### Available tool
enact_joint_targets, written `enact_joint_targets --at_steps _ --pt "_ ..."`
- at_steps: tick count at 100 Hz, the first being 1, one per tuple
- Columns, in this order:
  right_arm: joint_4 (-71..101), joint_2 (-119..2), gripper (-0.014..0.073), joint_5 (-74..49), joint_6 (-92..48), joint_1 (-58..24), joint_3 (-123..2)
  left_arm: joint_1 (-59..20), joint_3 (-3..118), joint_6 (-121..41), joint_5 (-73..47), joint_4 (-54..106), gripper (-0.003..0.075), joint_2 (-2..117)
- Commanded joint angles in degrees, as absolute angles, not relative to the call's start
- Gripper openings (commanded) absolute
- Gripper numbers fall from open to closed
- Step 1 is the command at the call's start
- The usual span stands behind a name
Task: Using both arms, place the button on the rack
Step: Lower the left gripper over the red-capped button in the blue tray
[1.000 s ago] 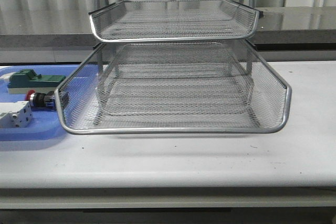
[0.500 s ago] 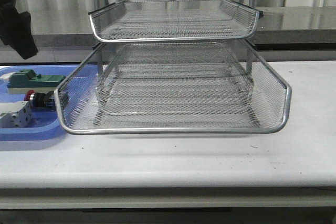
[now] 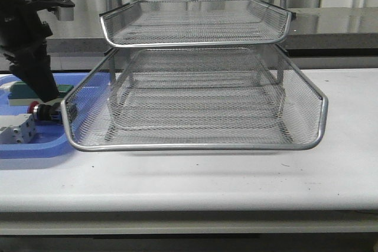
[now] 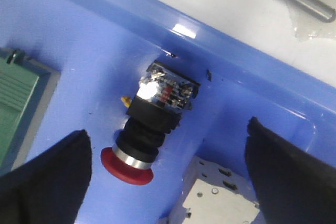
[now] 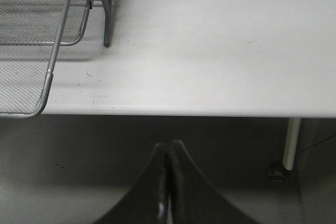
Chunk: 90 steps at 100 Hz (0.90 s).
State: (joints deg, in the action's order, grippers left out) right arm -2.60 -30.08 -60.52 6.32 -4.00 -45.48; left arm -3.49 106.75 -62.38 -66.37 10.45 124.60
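The button (image 4: 144,129) lies on its side in the blue tray (image 4: 79,40), red head (image 4: 127,167) toward my fingers and black and clear rear block away from them. My left gripper (image 4: 168,174) hangs open just above it, one finger (image 4: 47,177) on each side, touching nothing. In the front view the left arm (image 3: 26,33) reaches down over the button (image 3: 44,111), just left of the rack (image 3: 195,144). The wire-mesh rack stands mid-table with its tiers showing nothing in them. My right gripper (image 5: 169,149) is shut and holds nothing, off the table's front edge and out of the front view.
A white terminal block (image 4: 215,198) sits beside the button between my left fingers, and a green block (image 4: 18,103) lies on the other side. The rack's front corner and leg (image 5: 107,19) show in the right wrist view, with bare white table (image 5: 220,51) beside them.
The left arm has come into the front view from the upper left and dropped down over the blue tray to the button. The rack and tray contents have not moved.
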Motion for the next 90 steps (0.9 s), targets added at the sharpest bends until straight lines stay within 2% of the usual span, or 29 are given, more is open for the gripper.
enact_joint_targets --at_steps 1,43,90 --pt "-3.41 -30.26 -0.0070 -57.39 6.17 -3.90 -47.35 -3.55 108.58 -63.88 -65.00 12.15 0.0566 122.03" --pt "-3.41 -30.26 -0.0070 -57.39 6.17 -3.90 -47.35 -3.55 108.58 -67.58 -58.09 12.26 0.0566 123.43" --pt "-3.41 -30.26 -0.0070 -57.39 6.17 -3.90 -47.35 -3.55 108.58 -67.58 -59.18 12.97 0.0568 124.23"
